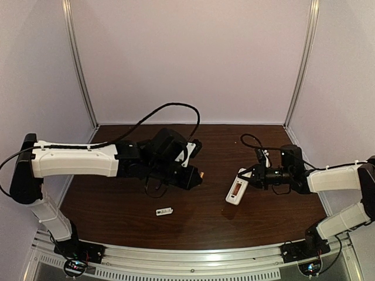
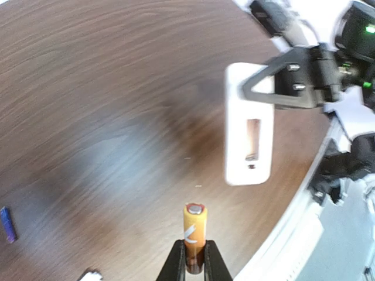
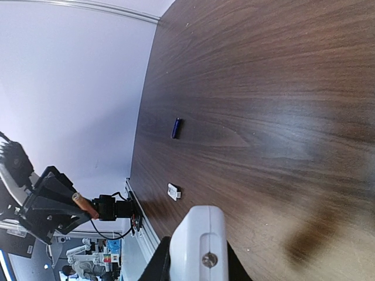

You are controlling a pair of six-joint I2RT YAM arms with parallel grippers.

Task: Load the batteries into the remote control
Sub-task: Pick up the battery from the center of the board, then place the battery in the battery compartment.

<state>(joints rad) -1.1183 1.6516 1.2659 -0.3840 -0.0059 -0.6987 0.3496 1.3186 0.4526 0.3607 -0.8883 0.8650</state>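
Observation:
My left gripper (image 1: 195,177) is shut on the orange battery (image 2: 194,231), which points out from between the fingers above the table; it also shows in the top view (image 1: 201,174). My right gripper (image 1: 248,178) is shut on one end of the white remote control (image 1: 236,190) and holds it above the table, its back with the open battery recess (image 2: 253,139) facing my left gripper. The battery tip is a short gap away from the remote (image 2: 250,132). The purple battery (image 3: 176,128) lies on the table, also at the left edge of the left wrist view (image 2: 6,224); the top view hides it.
The small white flat cover piece (image 1: 164,211) lies on the dark wooden table (image 1: 193,225) near the front, also seen in the right wrist view (image 3: 173,191). White walls and metal posts enclose the table on three sides. A black cable loops above my left arm.

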